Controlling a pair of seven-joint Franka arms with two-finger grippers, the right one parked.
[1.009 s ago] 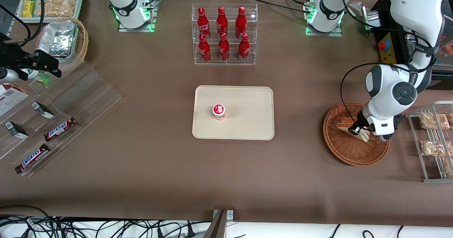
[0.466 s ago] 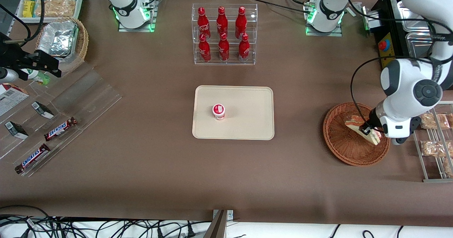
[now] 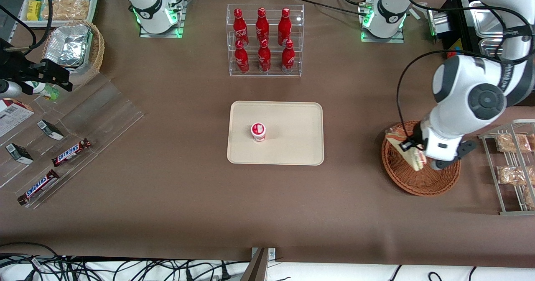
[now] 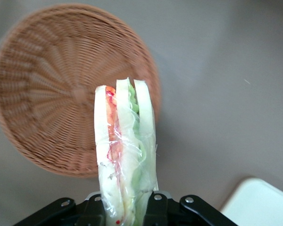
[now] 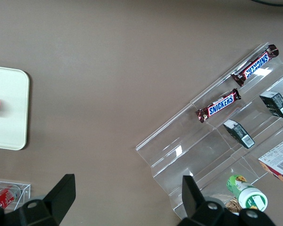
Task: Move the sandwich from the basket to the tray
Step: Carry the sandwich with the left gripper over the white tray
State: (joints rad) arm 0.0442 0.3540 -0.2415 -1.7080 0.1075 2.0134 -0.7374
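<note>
The end effector [image 3: 411,150] pinches the wrapped sandwich [image 3: 404,148], holding it lifted above the brown wicker basket [image 3: 413,180] at the working arm's end of the table [image 3: 188,197], well apart from the tray [image 3: 292,143].

Left gripper [image 3: 411,149] aloft, jaws clamped.

6 red bottles [image 3: 263,38] in a clear rack [image 3: 265,70]; 2 Snickers bars [image 3: 71,152] on acrylic steps [image 3: 96,109].
</note>
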